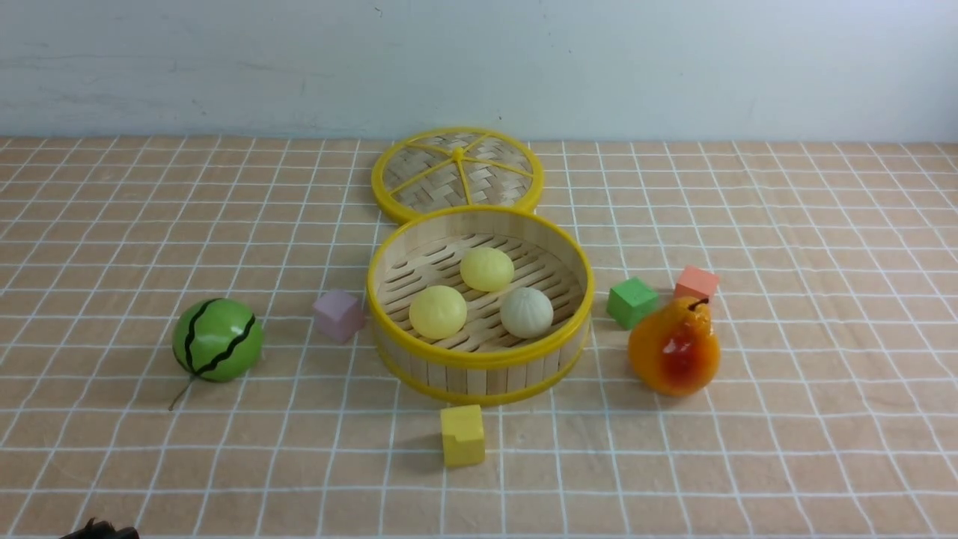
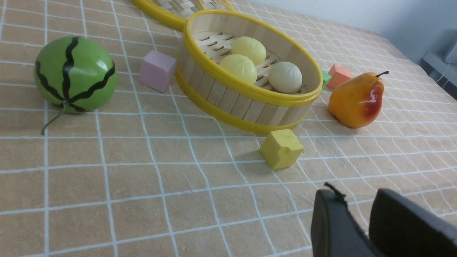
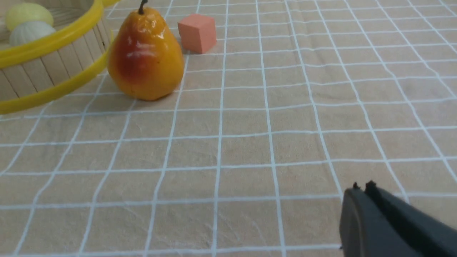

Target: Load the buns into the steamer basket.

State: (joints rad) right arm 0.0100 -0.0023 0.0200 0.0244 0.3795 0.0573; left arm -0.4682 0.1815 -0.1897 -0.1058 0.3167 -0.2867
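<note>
You have all three buns [image 1: 486, 269] inside the basket [image 1: 479, 378]. Judged light and soft: grip across the middle. Left end effector [image 2: 357, 201] slightly parted, empty; right end effector [image 3: 362, 187] closed, empty.

Basket [image 2: 250, 93] holds three buns [image 2: 238, 67] — two yellow, one white. Pink cube [image 2: 157, 70] just beside its wall, watermelon ball [image 2: 75, 74] further out. Yellow cube [image 2: 281, 148] and pear [image 2: 356, 100] near. Lid [image 2: 160, 14] toward the counter's far edge. Left gripper [image 2: 357, 195] slightly parted — empty.
</note>
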